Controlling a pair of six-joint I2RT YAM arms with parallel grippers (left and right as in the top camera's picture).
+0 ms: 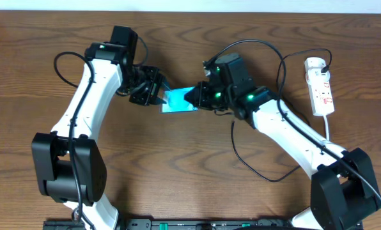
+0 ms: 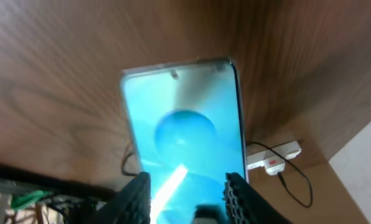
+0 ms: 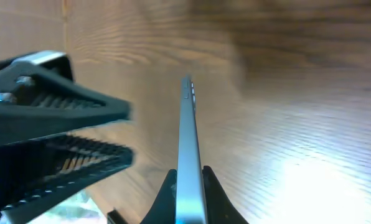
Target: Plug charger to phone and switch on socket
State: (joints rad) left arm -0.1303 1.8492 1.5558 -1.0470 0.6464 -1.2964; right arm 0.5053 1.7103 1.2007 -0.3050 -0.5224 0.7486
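Observation:
The phone (image 1: 178,101) with its teal-blue screen is held off the wooden table between my two grippers. My right gripper (image 1: 197,96) is shut on its right end. In the right wrist view the phone (image 3: 187,124) shows edge-on, pinched between the fingers (image 3: 188,186). My left gripper (image 1: 157,92) is open at the phone's left end. In the left wrist view its fingers (image 2: 187,193) straddle the screen (image 2: 182,118). The white socket strip (image 1: 319,86) lies at the far right. The thin black charger cable (image 1: 281,73) runs from it toward the right arm; its plug tip is hidden.
The open left gripper (image 3: 79,130) shows at the left of the right wrist view. The socket strip (image 2: 276,157) and a black cable loop show at the right of the left wrist view. A loop of black cable (image 1: 241,160) lies on the table under the right arm.

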